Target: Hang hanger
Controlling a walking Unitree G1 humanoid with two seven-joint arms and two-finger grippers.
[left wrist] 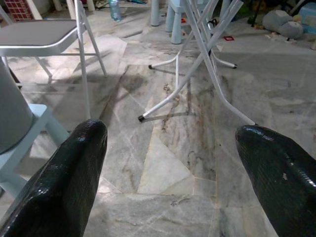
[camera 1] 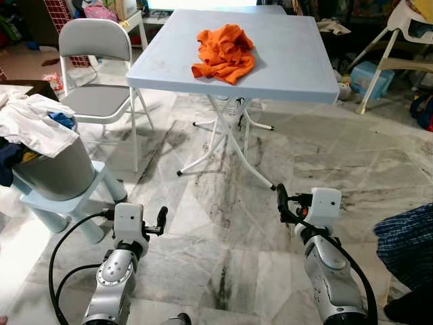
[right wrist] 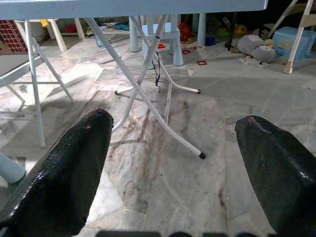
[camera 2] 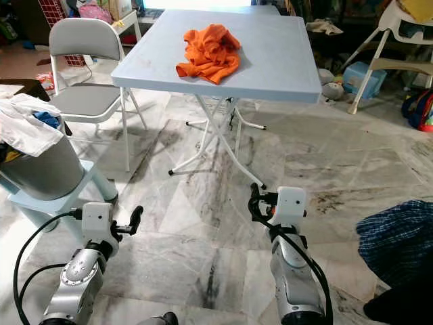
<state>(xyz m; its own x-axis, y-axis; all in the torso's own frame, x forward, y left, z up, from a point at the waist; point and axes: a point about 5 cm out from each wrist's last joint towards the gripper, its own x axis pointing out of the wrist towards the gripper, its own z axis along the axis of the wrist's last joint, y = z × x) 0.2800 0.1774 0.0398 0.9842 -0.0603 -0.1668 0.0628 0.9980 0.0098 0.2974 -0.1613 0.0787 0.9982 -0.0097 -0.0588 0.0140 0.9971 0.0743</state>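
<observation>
Head stereo pair looks forward and down from standing height, table (camera 1: 284,68) ahead. Both wrist cams sit low, near the marble floor (left wrist: 168,168), aimed forward between their fingers; both share the table legs (right wrist: 148,98).

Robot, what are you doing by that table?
Nothing is being held yet. The left hand and right hand are both open and empty, low over the marble floor. Ahead is a folding table with a crumpled orange cloth on it, and a laundry bin heaped with clothes sits to the left.
</observation>
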